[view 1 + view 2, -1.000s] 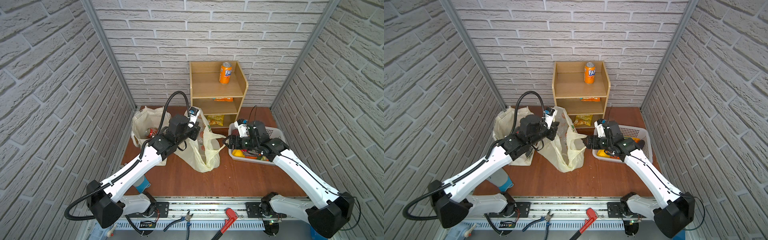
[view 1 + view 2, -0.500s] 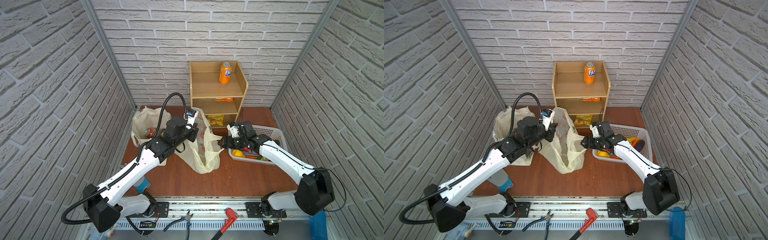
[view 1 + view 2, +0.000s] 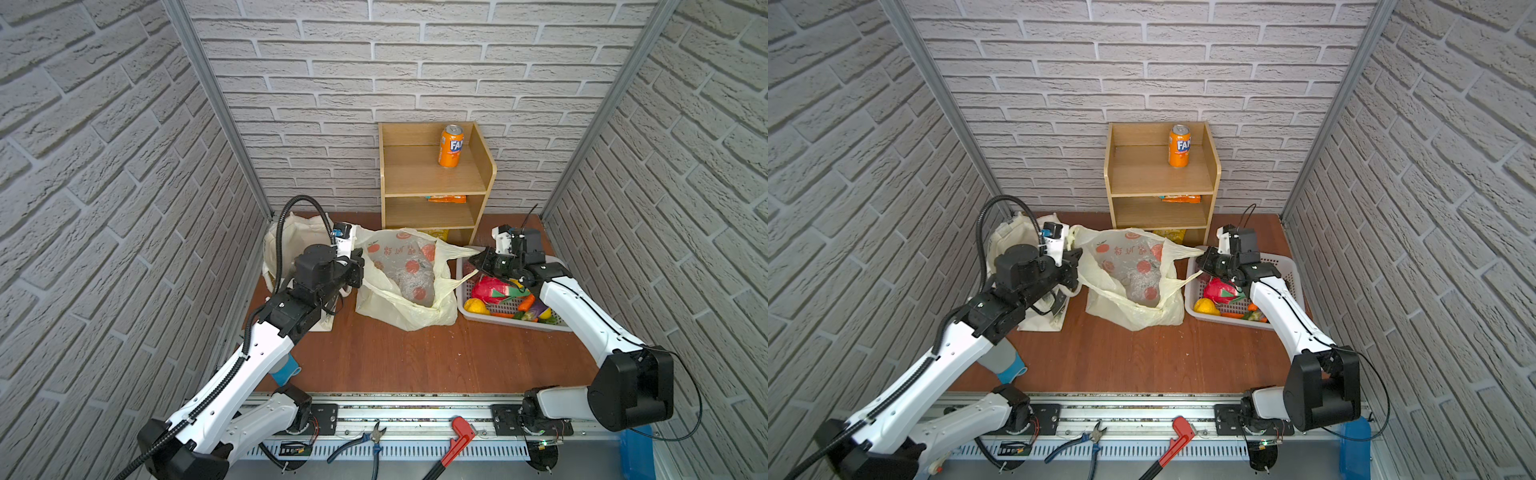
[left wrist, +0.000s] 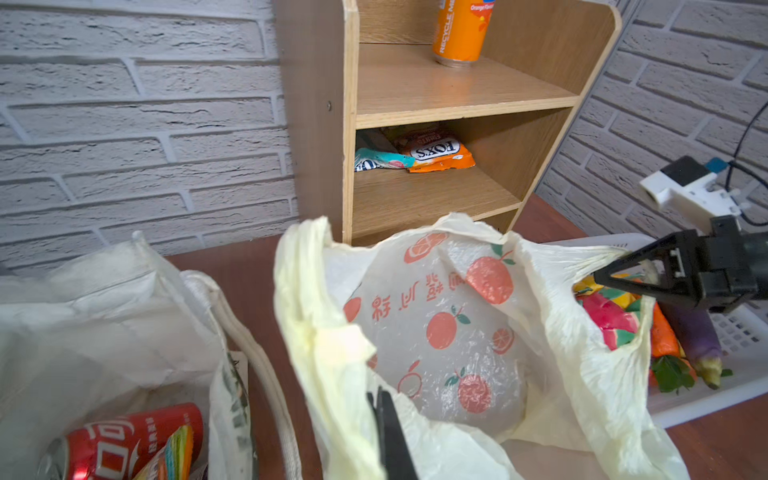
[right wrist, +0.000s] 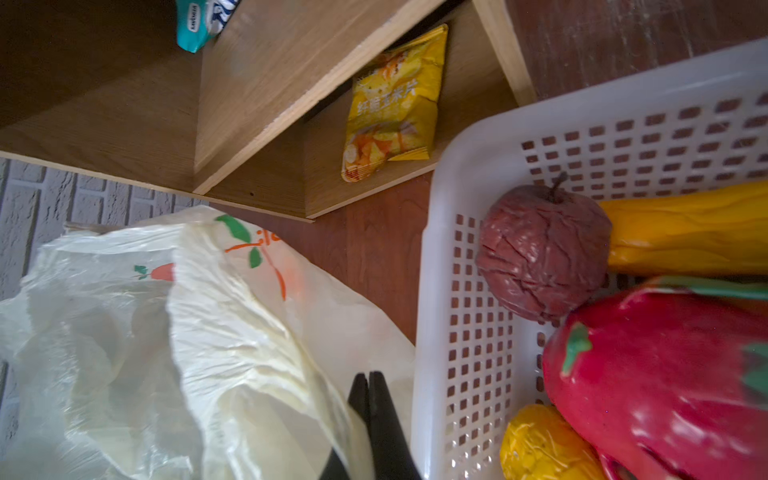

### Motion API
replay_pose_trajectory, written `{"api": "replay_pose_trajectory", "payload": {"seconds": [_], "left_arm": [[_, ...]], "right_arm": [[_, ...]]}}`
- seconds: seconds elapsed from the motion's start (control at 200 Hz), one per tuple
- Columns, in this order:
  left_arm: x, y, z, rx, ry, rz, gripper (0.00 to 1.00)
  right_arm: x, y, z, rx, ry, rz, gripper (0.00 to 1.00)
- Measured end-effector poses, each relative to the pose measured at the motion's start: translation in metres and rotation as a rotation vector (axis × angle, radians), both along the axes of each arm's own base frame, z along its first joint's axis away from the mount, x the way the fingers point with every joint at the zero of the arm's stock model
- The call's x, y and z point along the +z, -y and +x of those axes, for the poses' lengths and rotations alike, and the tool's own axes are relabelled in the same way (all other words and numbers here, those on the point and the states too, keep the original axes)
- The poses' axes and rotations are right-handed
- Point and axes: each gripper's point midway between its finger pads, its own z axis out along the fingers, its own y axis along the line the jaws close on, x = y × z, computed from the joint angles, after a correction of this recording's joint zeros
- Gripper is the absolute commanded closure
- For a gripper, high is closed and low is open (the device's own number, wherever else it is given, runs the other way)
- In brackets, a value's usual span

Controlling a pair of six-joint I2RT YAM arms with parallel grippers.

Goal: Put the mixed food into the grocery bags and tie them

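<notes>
so the left gripper (image 4: 380, 409) and right gripper (image 4: 600, 277) are each clamped tight on opposite sides of the fruit-print plastic carrier bag (image 3: 401, 270), stretched between canvas tote (image 3: 291, 239) and white basket (image 3: 498, 319)

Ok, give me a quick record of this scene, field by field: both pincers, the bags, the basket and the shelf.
left pincer: shut on the plastic bag rim, tote side
right pincer: shut on the bag's opposite handle, film stretched taut
canvas tote: holds a red can
basket: holds toy produce
shelf: orange can on top, snack packets below
</notes>
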Motion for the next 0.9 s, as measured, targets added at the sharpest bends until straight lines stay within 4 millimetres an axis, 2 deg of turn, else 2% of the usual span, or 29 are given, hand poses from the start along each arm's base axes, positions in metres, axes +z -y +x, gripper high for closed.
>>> {"api": "replay_pose_trajectory", "payload": {"seconds": [0.1,0.165,0.26,0.355,0.405,0.6,0.705,0.9], "left_arm": [[-0.003,-0.004,-0.004,0.007,-0.008,-0.007,1.00],[-0.005,-0.004,-0.006,0.001,-0.013,-0.010,1.00],[-0.006,-0.002,-0.007,-0.012,-0.020,-0.016,1.00],[-0.008,0.000,-0.008,-0.021,-0.030,-0.026,1.00],[-0.010,0.002,-0.008,-0.025,-0.036,-0.029,1.00],[-0.026,0.005,-0.007,-0.034,-0.079,-0.032,1.00],[-0.034,0.006,-0.008,-0.037,-0.095,-0.033,1.00],[-0.041,0.007,-0.011,-0.046,-0.105,-0.038,1.00]], "right_arm": [[-0.017,0.001,-0.008,-0.014,-0.051,0.009,0.95],[-0.020,0.000,-0.010,-0.014,-0.064,0.019,0.93],[-0.015,-0.006,-0.010,0.009,-0.057,0.046,0.79],[-0.004,-0.013,-0.009,0.041,-0.039,0.074,0.59],[0.006,-0.015,-0.007,0.058,-0.021,0.079,0.51],[0.043,-0.013,-0.006,0.085,0.044,0.062,0.45],[0.055,0.009,-0.012,0.032,0.063,0.046,0.43],[0.062,0.080,-0.027,-0.184,0.040,0.002,0.31]]}}
